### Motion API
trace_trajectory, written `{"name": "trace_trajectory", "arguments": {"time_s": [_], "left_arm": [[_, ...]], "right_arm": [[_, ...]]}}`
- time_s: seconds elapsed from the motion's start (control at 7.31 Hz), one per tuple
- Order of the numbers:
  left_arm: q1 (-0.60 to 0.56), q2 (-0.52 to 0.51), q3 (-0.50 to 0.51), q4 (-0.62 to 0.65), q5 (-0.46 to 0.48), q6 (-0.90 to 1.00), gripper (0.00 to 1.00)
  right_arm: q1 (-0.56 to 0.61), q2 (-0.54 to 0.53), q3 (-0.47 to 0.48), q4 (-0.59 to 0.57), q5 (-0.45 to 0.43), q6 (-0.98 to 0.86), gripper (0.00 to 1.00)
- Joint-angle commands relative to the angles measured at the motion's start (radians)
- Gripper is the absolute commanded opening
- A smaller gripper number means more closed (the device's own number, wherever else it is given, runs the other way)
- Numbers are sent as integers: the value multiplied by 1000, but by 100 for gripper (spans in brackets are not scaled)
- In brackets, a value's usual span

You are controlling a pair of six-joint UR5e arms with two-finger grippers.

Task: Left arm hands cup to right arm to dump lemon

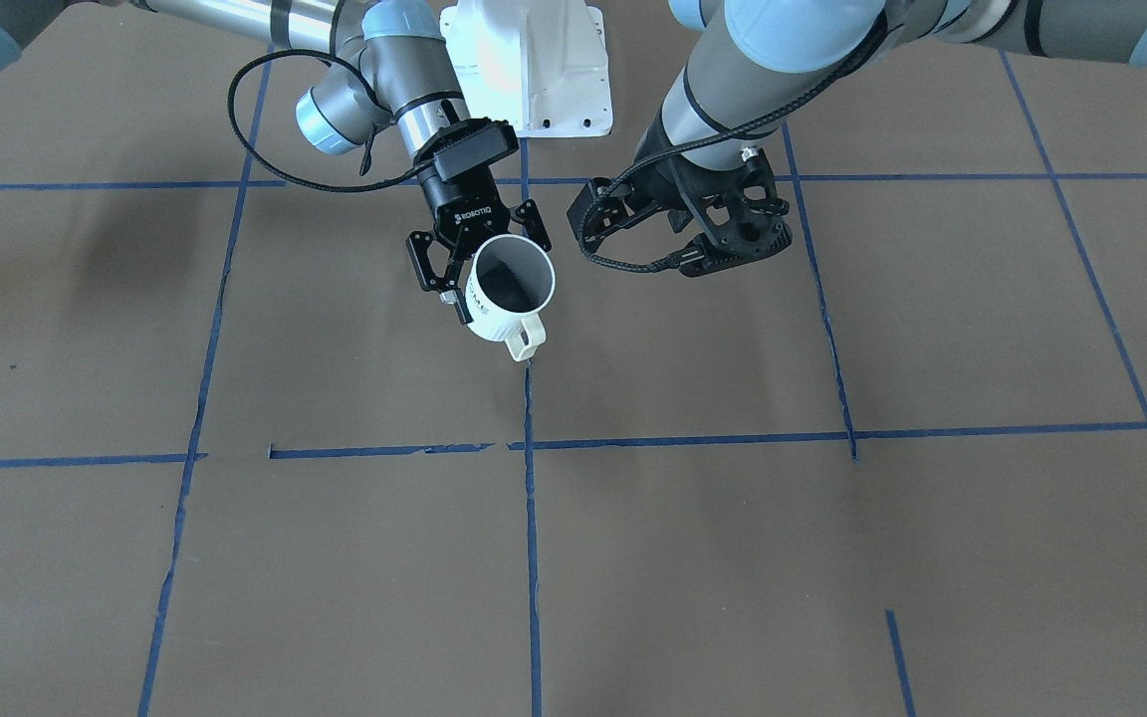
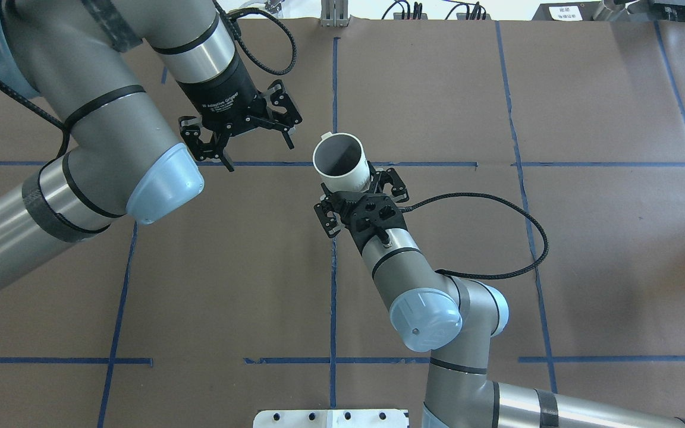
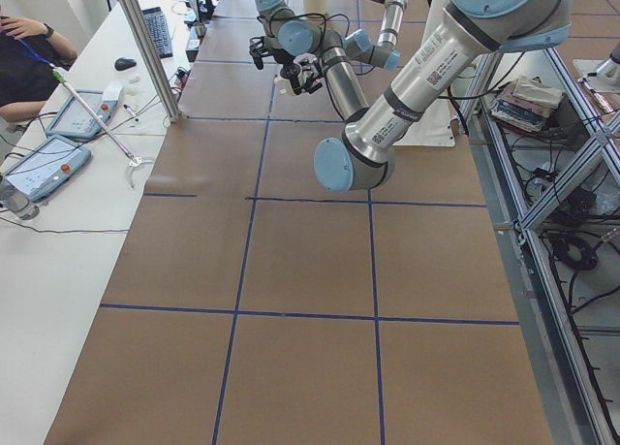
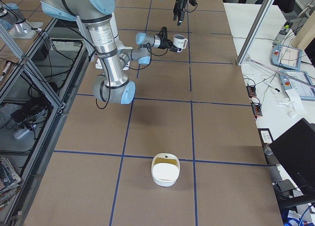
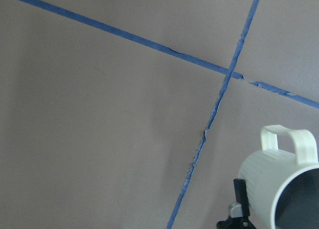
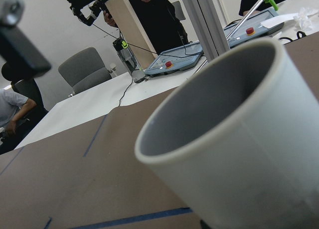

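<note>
The white smooth cup point(image 1: 509, 299) is held upright above the table in my right gripper point(image 1: 494, 271), the one lettered "ROBOTIQ", which is shut on its wall. The handle points away from the robot. The cup point(image 2: 341, 156) shows a grey inside and no lemon in any view. My left gripper point(image 2: 260, 157) is open and empty, a short way to the cup's left and apart from it. It also shows in the front view point(image 1: 733, 254). The cup fills the right wrist view point(image 6: 239, 139) and sits at the lower right of the left wrist view point(image 5: 279, 189).
The brown table point(image 2: 586, 249) has blue tape lines. A white round container point(image 4: 166, 170) stands far off toward the robot's right end. The right arm's black cable point(image 2: 521, 238) loops beside its wrist. Operators and tablets point(image 3: 44, 164) are at the far side.
</note>
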Motion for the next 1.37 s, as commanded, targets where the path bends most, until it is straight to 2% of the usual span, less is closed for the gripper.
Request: {"name": "trace_trajectory", "arguments": {"time_s": [0.0, 0.55, 0.82, 0.96, 1.09, 1.23], "left_arm": [[0, -31, 41, -3, 0, -18, 100], [29, -43, 92, -72, 0, -37, 97], [37, -43, 93, -83, 0, -35, 89], [46, -37, 93, -93, 0, -37, 74], [51, -35, 93, -99, 0, -32, 52], [53, -34, 93, -115, 0, -32, 51]], "right_arm": [[-2, 21, -2, -47, -1, -1, 37], [-12, 49, -2, -47, -4, 10, 38], [-22, 50, -2, -44, -25, 12, 38], [-22, 50, -1, -36, -26, 13, 37], [-22, 50, -1, -30, -26, 13, 37], [-22, 58, -1, -29, -26, 13, 37]]}}
